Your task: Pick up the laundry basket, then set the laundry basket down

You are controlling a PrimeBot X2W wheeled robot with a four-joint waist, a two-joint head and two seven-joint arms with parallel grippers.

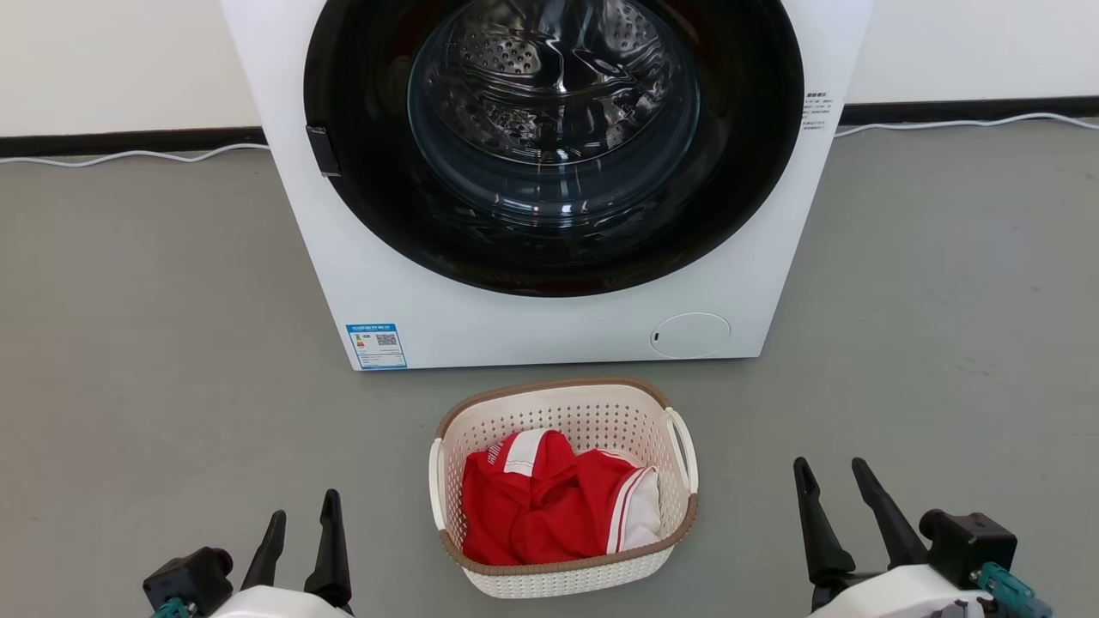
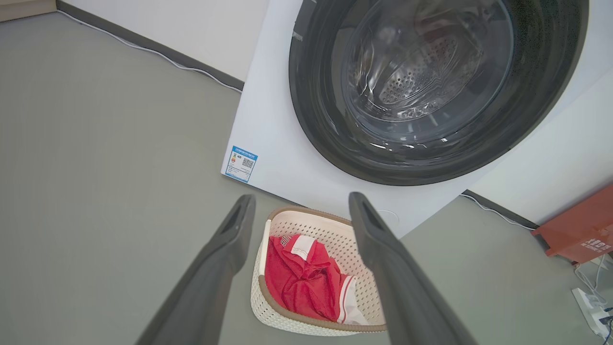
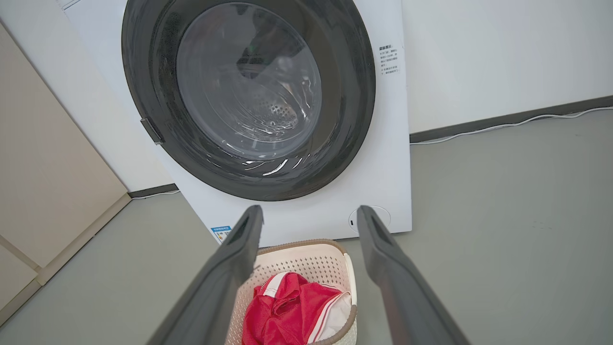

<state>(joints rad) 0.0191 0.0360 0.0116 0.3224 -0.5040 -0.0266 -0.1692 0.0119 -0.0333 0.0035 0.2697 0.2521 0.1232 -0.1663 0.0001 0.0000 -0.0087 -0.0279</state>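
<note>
Laundry basket (image 1: pixel 592 416) sits untouched, left gripper (image 1: pixel 303 506) and right gripper (image 1: pixel 829 464) wide open, empty; I'd catch both handles (image 1: pixel 684 448) evenly.

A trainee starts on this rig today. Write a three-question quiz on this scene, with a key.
1. True or false: the laundry basket stands on the floor in front of the washing machine, whose door is closed.
2. What lies in the basket? A) a blue towel B) a red and white garment C) nothing
3. Fill in: the left gripper and the right gripper are both ____ and hold nothing.

Key: 1 true; 2 B; 3 open
</note>
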